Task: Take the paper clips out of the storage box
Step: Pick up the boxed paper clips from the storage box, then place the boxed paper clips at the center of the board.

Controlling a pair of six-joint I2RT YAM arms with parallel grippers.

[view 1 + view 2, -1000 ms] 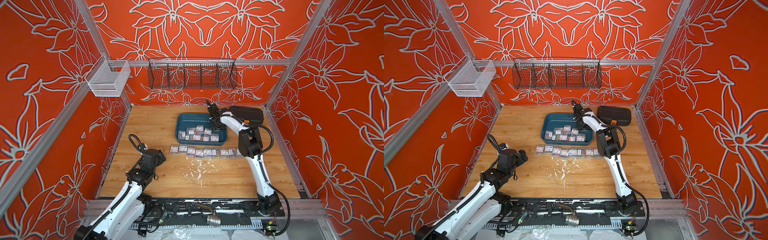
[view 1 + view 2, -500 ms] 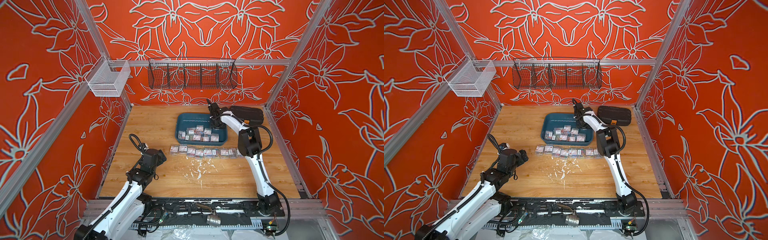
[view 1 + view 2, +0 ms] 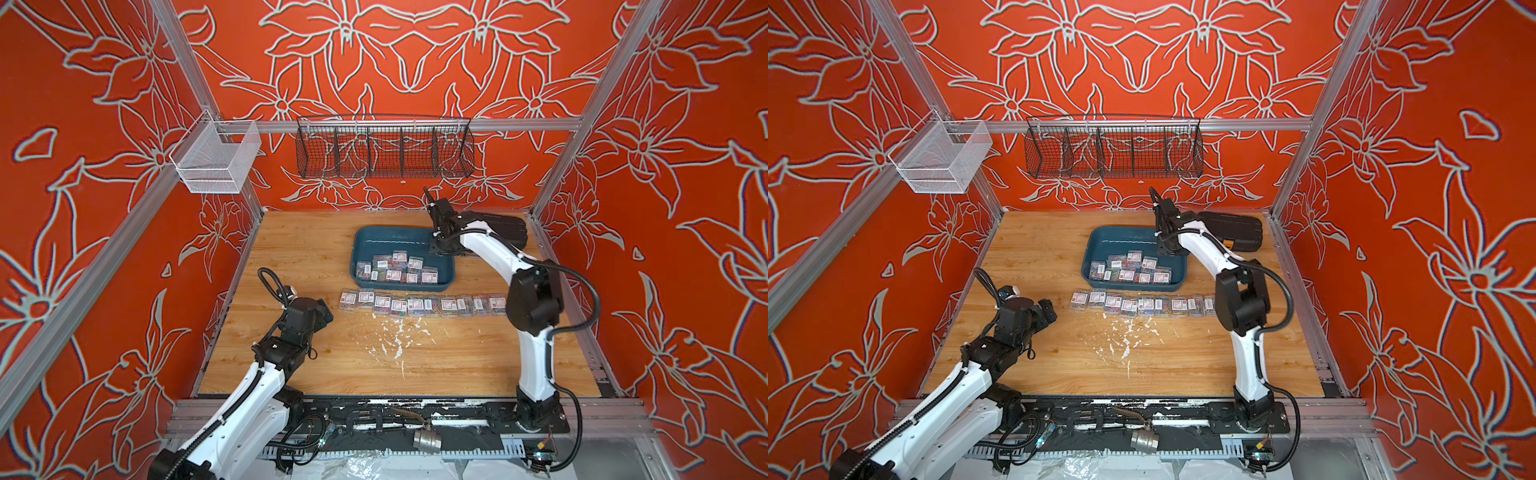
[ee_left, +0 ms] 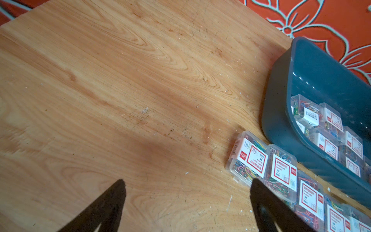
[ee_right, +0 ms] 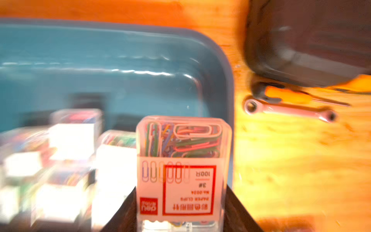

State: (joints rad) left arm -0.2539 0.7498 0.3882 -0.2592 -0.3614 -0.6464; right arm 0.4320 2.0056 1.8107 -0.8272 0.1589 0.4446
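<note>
So, jaws first. The right gripper (image 5: 181, 187) is clamped on one clip box (image 5: 180, 144), closed down to the box's width, with a dark finger (image 5: 124, 213) pressed against each long side. The box's long axis runs straight out along the gripper. Its white-and-red label end sits back between the fingers and the clear end, full of coloured clips, sticks out past the tips. The label reads upside down in the right wrist view.

The box hangs over the corner of the storage box (image 5: 100, 80) nearest the black case (image 5: 311, 40). Everything behind it is smeared, so I can't tell if its underside touches anything. A small wrench (image 5: 287, 109) lies on the wood just outside that corner.

The left gripper (image 4: 186, 180) is spread wide with nothing between the fingers, over bare wooden table (image 4: 120, 90). One fingertip sits just beside the end box of the row.

In both top views the storage box (image 3: 358, 249) (image 3: 1090, 249) lies with its long axis across the table. The rest of the paper clips (image 3: 395, 268) are jumbled in its near half, some tilted. Around ten more boxes form a row of boxes (image 3: 419, 303) (image 3: 1142, 305) on the table, labels up and side by side, parallel to the tray's near long side and just in front of it.
</note>
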